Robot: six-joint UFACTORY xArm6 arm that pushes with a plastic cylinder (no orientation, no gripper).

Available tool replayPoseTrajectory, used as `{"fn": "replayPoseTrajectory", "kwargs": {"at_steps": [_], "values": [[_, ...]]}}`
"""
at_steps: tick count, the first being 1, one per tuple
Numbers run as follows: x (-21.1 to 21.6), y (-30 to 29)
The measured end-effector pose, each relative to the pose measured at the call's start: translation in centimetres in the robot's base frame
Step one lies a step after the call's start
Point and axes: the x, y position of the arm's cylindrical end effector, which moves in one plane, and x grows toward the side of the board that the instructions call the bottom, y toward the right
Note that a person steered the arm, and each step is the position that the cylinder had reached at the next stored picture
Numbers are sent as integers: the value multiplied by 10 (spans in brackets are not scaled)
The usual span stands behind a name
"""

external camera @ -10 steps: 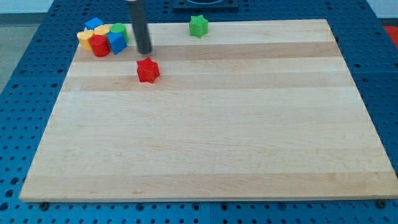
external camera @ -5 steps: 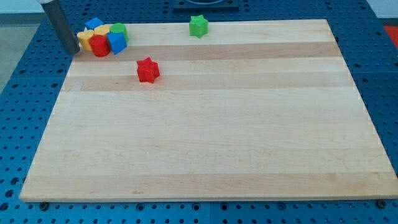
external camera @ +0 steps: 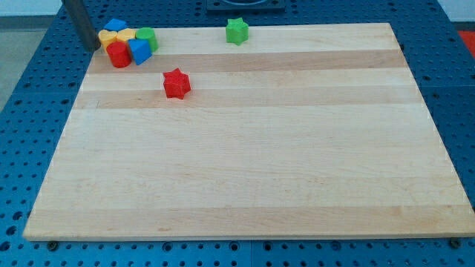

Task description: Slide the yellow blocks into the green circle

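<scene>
You've got a red star block (external camera: 177, 83) alone upper left, green star block (external camera: 237, 31) at top edge, red cylinder (external camera: 118, 54) and two blue blocks (external camera: 139, 50) (external camera: 114, 26) clustered top-left on the wooden board (external camera: 252, 163).

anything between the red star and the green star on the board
No. In the camera view the stretch of wooden board between the red star and the green star is bare; the other blocks sit clustered at the view's top left.

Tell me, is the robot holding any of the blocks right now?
No, nothing is held. My tip only pushes; it sits at the left edge of the cluster, beside a yellow block.
</scene>
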Motion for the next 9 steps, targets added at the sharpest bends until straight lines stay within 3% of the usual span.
{"fn": "replayPoseTrajectory", "kwargs": {"at_steps": [2, 9], "values": [[-21, 0], [-27, 0]]}}
